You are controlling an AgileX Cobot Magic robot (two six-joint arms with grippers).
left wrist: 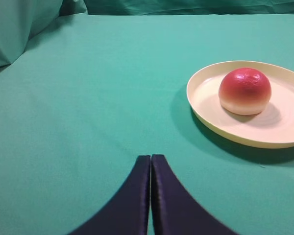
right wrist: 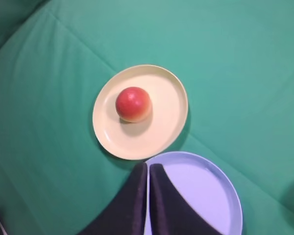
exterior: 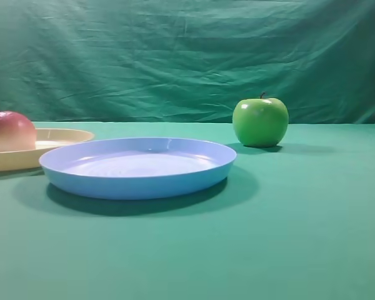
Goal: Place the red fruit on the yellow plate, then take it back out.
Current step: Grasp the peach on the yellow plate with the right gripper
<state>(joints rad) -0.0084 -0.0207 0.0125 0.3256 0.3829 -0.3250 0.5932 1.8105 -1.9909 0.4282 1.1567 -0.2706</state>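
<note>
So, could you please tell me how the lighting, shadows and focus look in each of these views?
Exterior high view: even light, a glare spot on the green apple, soft shadow under the blue plate, and the red fruit is slightly blurred at the left edge. Left wrist view: sharp, with the yellow plate casting a shadow toward the camera. Right wrist view: dimmer corners, and the right gripper looks dark and soft.

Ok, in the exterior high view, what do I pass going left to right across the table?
red fruit sitting on the yellow plate → light blue plate → green apple
</note>
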